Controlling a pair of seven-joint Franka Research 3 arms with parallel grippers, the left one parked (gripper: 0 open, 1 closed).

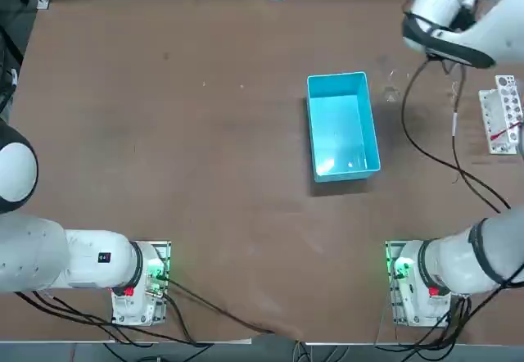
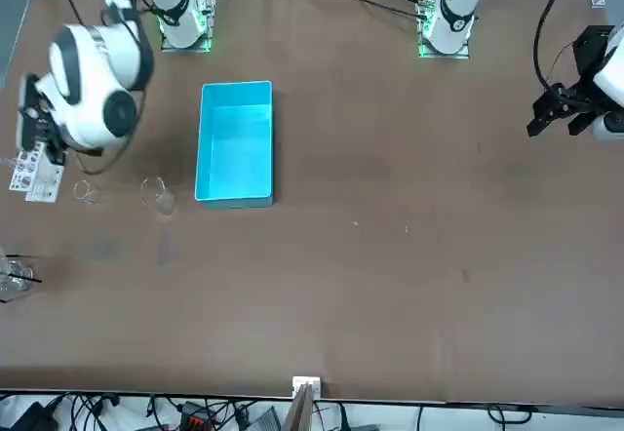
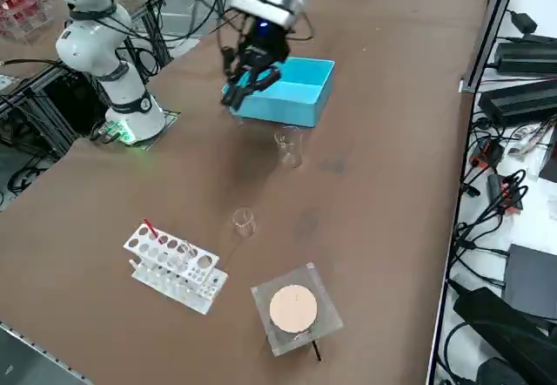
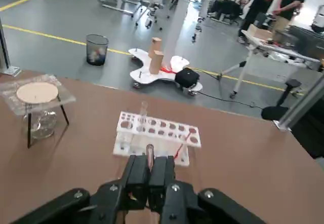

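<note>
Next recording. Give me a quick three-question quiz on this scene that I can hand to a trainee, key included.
1. Multiple choice: the right gripper, raised above the table and facing the white tube rack, is shut on
A) a thin tube
B) a spoon
C) a cloth
2. True or false: the rack stands on the table, outside the blue bin.
3. Short answer: what lies on top of the clear stand?
Key: 1 A; 2 true; 3 a round tan disc.
</note>
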